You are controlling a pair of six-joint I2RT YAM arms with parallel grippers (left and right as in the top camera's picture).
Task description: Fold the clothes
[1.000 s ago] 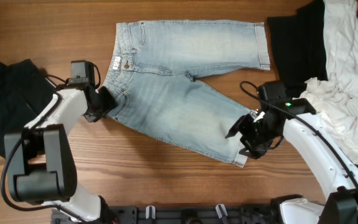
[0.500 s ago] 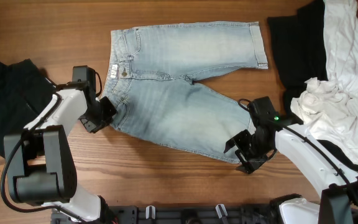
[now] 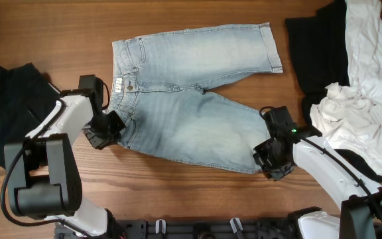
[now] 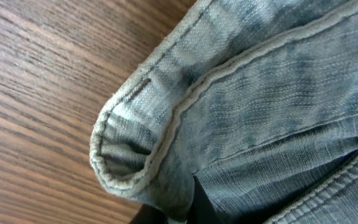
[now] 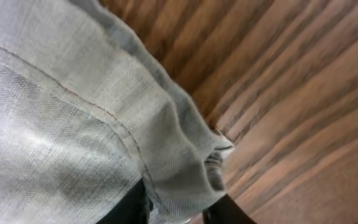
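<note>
Saw jeans [image 3: 191, 99] spread flat at centre of table [image 3: 58, 40]. Found left end effector [image 3: 106, 129] pinching waistband corner, centre left; right end effector [image 3: 268, 159] closing on leg hem, lower right. Noted clothes pile [image 3: 357, 79] upper right.

Overhead looks down; both wrist cams v. close on shorts [image 3: 191, 93].

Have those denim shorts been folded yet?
No, the denim shorts lie spread open on the table, both legs splayed apart in the overhead view.
</note>
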